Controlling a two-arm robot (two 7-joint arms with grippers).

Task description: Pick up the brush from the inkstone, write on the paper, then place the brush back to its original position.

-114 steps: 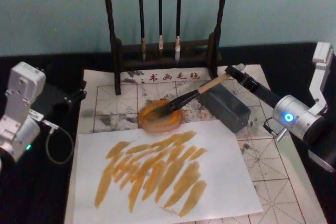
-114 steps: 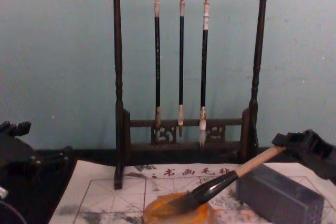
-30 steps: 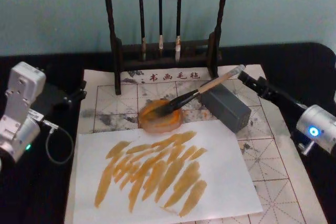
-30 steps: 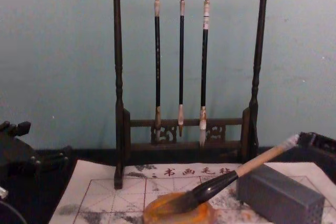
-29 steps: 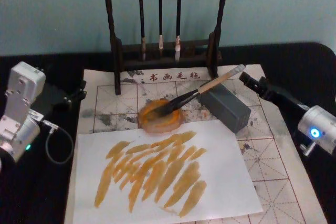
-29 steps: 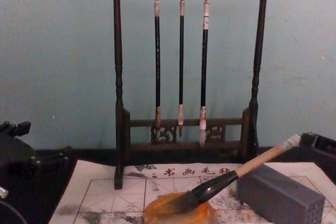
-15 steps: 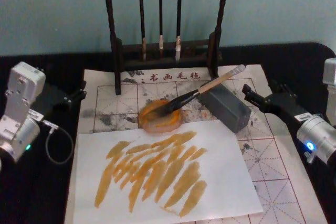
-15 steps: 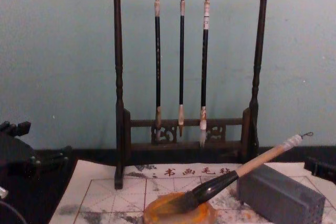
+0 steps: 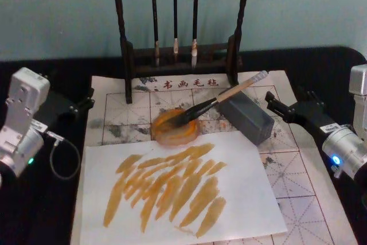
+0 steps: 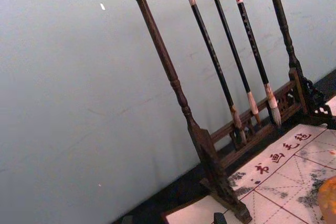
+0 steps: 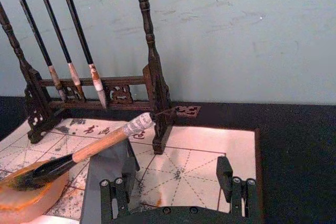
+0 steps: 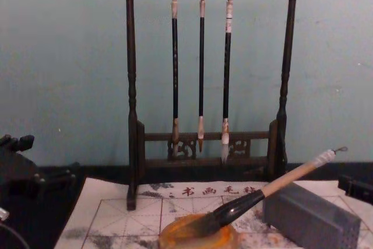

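The brush (image 9: pixel 221 97) lies slanted, its dark bristles in the round amber inkstone (image 9: pixel 166 137) and its pale handle propped on a grey block (image 9: pixel 246 116). The chest view shows the brush (image 12: pixel 274 186) sloping up from the inkstone (image 12: pixel 175 238). My right gripper (image 9: pixel 285 100) is open and holds nothing. It sits to the right of the block, apart from the brush's end cap. In the right wrist view the open right gripper (image 11: pixel 176 174) faces the brush (image 11: pixel 100 145). The gridded paper (image 9: pixel 117 113) lies under everything. My left gripper (image 9: pixel 86 102) is parked at the paper's left edge.
A plain white sheet (image 9: pixel 246 199) with several amber strokes covers the front of the gridded paper. A dark wooden rack (image 9: pixel 127 55) with three thin hanging brushes stands behind the inkstone. The table around is black cloth (image 9: pixel 321 64).
My right gripper, which was at the brush's handle end, has let go and drawn back to the right. The brush stays on the inkstone and block. The left arm has not moved.
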